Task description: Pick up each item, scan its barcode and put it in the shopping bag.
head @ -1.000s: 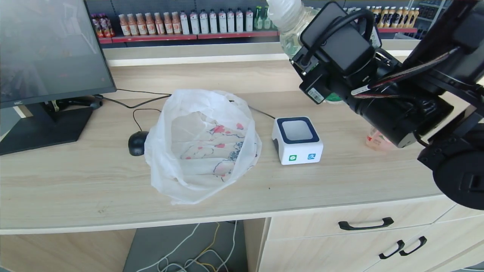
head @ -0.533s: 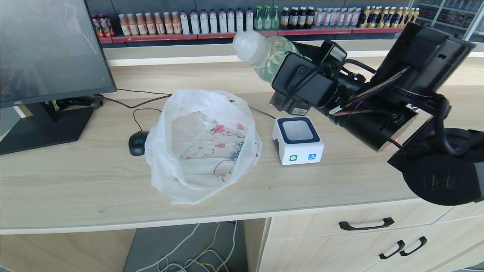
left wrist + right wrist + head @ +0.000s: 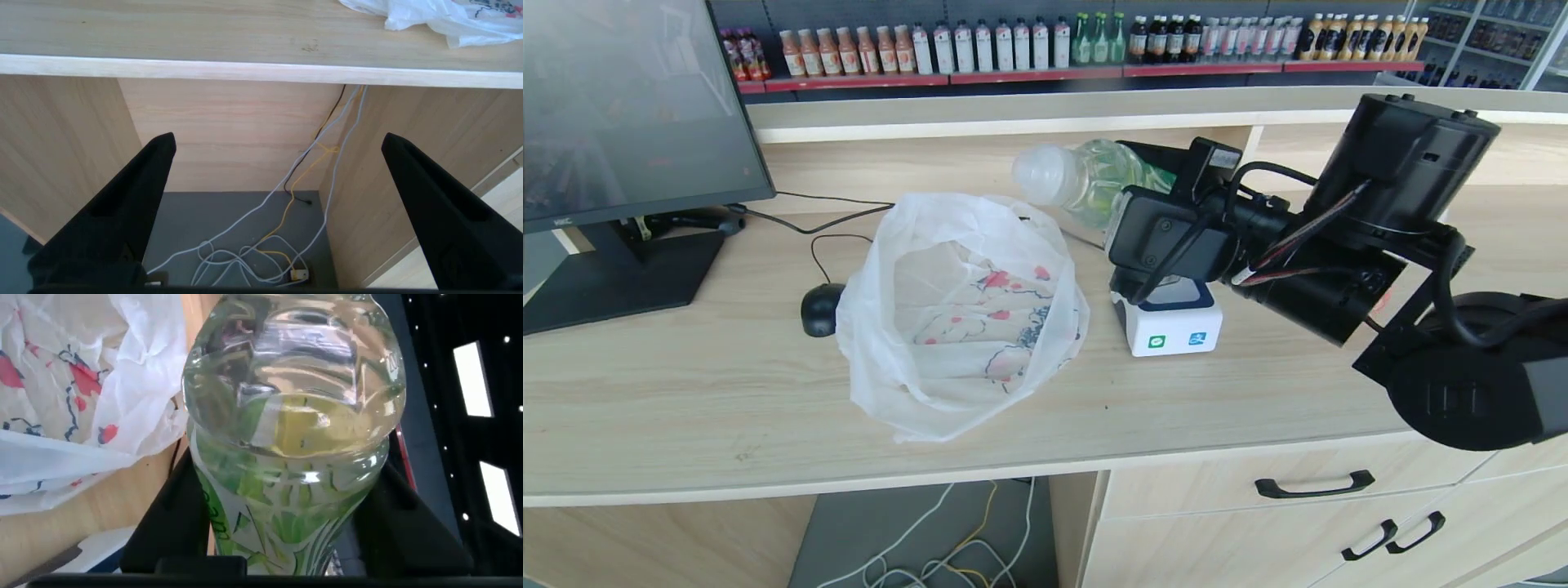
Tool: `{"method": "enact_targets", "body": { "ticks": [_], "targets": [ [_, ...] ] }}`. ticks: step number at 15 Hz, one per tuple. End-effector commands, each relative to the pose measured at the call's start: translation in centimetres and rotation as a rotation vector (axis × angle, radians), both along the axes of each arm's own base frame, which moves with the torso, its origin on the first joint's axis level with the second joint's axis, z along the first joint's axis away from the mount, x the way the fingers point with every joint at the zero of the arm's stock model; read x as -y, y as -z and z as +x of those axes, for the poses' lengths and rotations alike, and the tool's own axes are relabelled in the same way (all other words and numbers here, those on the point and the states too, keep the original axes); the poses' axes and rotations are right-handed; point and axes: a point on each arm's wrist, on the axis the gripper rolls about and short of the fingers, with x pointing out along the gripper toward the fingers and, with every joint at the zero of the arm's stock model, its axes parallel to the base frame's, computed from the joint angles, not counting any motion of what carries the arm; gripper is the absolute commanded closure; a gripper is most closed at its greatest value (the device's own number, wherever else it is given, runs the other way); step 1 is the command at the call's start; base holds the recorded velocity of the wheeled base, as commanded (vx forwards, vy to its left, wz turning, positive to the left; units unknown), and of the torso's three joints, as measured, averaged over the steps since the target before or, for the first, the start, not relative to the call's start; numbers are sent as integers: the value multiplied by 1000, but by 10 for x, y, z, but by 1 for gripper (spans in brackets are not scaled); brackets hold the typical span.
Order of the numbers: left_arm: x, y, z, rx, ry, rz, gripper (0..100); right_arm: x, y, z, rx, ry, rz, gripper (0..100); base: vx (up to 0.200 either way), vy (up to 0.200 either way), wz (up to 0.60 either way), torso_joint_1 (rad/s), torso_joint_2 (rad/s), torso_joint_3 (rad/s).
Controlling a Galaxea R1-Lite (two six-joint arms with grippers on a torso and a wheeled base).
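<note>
Bottle (image 3: pixel 1078 175) clamped in right gripper (image 3: pixel 1147 181), lying sideways above scanner (image 3: pixel 1176 331).

We see a pale wooden counter (image 3: pixel 727 392) with a white shopping bag (image 3: pixel 960 314) standing open at its middle. From the bag, a black mouse (image 3: pixel 818 310) lies just beside it at 9 o'clock, a white scanner (image 3: pixel 1176 327) sits near at 3 o'clock, and a monitor (image 3: pixel 621 269) stands at 10 o'clock.
</note>
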Motion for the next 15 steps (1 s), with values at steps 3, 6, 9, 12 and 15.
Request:
{"method": "enact_targets", "body": {
  "ticks": [3, 6, 9, 12, 15],
  "targets": [
    [0, 0, 0, 1, 0, 0, 0, 5, 19, -5, -21, -1, -77, 100, 0, 0, 0, 0, 0, 0],
    [0, 0, 0, 1, 0, 0, 0, 5, 28, -7, -39, -37, -103, 100, 0, 0, 0, 0, 0, 0],
    [0, 0, 0, 1, 1, 0, 0, 4, 30, -6, -34, -80, -120, 100, 0, 0, 0, 0, 0, 0],
    [0, 0, 0, 2, 0, 0, 0, 5, 40, -8, -60, -101, -143, 100, 0, 0, 0, 0, 0, 0],
    [0, 0, 0, 1, 0, 0, 0, 5, 42, -9, -57, -122, -157, 100, 0, 0, 0, 0, 0, 0]
  ]
}}
